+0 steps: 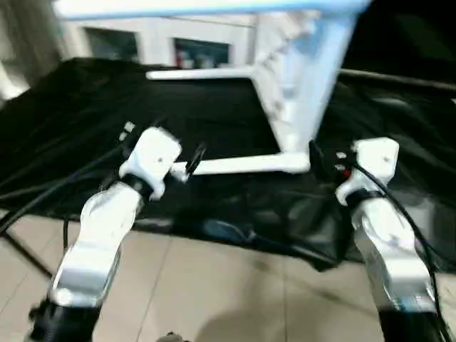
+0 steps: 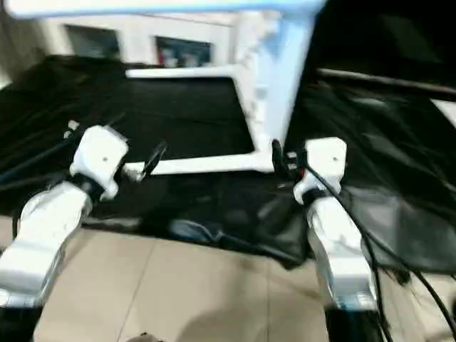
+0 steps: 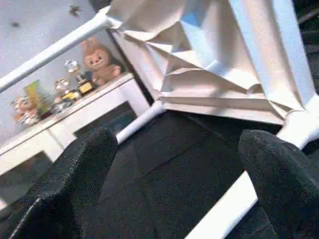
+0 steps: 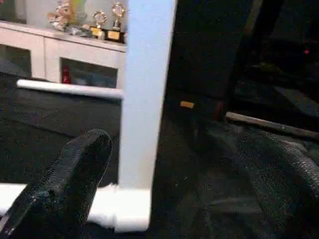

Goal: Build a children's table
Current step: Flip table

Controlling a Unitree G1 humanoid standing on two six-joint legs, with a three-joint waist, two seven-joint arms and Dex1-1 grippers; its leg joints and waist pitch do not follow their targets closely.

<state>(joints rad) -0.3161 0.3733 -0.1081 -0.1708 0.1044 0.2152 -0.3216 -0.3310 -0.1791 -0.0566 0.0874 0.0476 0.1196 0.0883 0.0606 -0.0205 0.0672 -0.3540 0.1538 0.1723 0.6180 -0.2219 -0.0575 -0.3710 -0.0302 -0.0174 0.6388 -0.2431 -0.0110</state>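
Standing on edge: tabletop (image 1: 285, 78), white, ribbed underside facing the robot's left, upright on the black worktop (image 1: 206, 114) with legs already seated in its corner sockets.
Near bottom leg: white leg (image 1: 242, 165) lay along the cloth, running from the lower corner socket (image 1: 299, 160) toward the left claw.
Far bottom leg: second leg (image 1: 199, 73) ran level farther back, parallel to the first.
Top leg: another leg (image 1: 192, 7) reached out at the upper edge of the head views.
Left claw: left claw (image 3: 169, 184) was spread apart and empty; its fingers (image 3: 75, 169) hovered above the near leg's free end without closing on it.
Right claw: right claw (image 4: 184, 184) was likewise apart, holding nothing, aimed at the tabletop's upright edge (image 4: 144, 89) just above the lower corner.
Backdrop: white cabinet (image 3: 65, 129) carrying figurines and trophies behind the worktop; tiled floor (image 1: 214, 285) below its front edge.
Task state (judged): assembly looked nearly complete; fourth leg not confirmed.
Risk one: balanced on edge and unheld, the tabletop might topple if either claw nudged it.
Risk two: a push on the near leg could lever it out of its socket or drag the cloth.
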